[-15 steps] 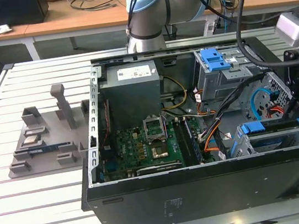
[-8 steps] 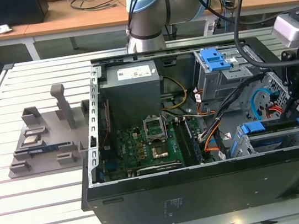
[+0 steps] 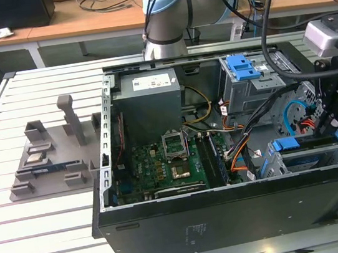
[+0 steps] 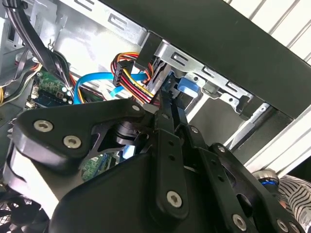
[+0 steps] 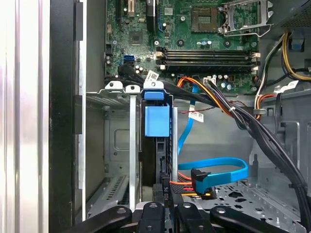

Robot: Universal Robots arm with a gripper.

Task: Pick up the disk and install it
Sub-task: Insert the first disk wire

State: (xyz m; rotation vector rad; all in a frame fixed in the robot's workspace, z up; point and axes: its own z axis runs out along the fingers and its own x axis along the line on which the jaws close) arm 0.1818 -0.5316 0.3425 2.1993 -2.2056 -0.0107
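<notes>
Gripper (image 5: 165,206) closed on disk (image 5: 156,145), held edge-on within drive cage (image 5: 116,141) beside motherboard (image 5: 194,43).

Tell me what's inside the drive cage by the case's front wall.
The disk stands on edge in the drive cage, blue rail end showing; the gripper is at its other end. The neighbouring slot looks empty. The disk's label is hidden.
</notes>
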